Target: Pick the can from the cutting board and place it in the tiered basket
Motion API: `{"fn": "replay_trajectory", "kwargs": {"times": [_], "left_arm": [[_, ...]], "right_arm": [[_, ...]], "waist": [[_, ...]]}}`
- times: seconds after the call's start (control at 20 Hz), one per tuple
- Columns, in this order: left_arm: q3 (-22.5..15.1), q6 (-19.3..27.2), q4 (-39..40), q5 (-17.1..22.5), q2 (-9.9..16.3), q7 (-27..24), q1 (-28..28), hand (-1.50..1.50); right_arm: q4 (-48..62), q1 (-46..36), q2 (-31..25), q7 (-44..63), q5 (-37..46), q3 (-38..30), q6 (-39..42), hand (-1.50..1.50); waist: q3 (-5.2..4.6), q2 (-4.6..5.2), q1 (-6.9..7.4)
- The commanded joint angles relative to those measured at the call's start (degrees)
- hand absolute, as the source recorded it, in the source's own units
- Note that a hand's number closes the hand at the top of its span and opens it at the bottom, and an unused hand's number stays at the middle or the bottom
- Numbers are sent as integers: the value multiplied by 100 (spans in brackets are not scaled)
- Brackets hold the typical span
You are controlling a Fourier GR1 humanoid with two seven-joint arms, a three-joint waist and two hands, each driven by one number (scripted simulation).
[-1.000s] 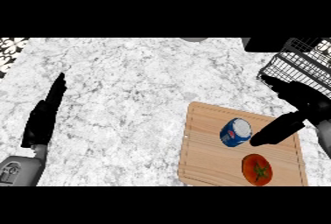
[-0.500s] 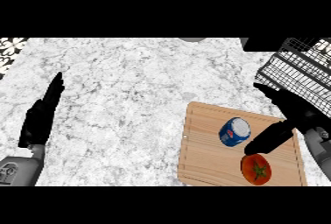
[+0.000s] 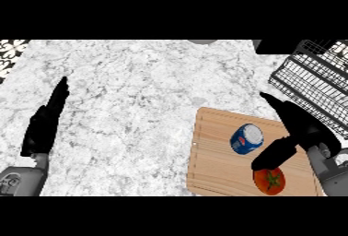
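Standing upright on the wooden cutting board (image 3: 217, 161), the blue can (image 3: 246, 138) sits just to the left of the right robot hand (image 3: 299, 131), whose fingers and thumb are spread wide and hold nothing. The thumb reaches down towards a red tomato (image 3: 270, 180) near the board's lower corner. Beyond the robot hand, up and to its right, stands the wire tiered basket (image 3: 309, 78) on the marble worktop (image 3: 136, 101). Far across the worktop, the left robot hand (image 3: 46, 122) rests with straight fingers, also empty. The can looks light, rigid and smooth-walled, and being upright it is likely to tip over if knocked; the round body, taken across its middle between thumb and fingers, appears the soundest place to grasp.
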Motion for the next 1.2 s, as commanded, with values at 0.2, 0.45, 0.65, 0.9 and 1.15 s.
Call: {"fn": "replay_trajectory", "kwargs": {"times": [0.2, 0.45, 0.65, 0.9, 1.15], "left_arm": [[261, -262, 134, 23, 44, -142, -45, 0], [121, -55, -84, -211, -202, -24, 39, 0], [211, -214, -59, -226, -196, -38, 103, 0], [217, -234, 78, -262, -413, 31, -127, 0], [309, -270, -199, -443, -396, 158, -10, 0]], "right_arm": [[-38, 116, 236, 929, 167, 20, 256, -150], [419, 227, 624, 717, 531, 229, 52, -150], [736, 280, 556, 243, 417, -147, 343, -150], [1017, -82, 990, 505, 557, -80, 484, -150], [813, 570, 1006, 75, 757, -232, 557, -150]], "waist": [[0, 1, -19], [3, 5, 17], [4, 9, 9], [2, 10, 7], [4, 2, -19]]}}
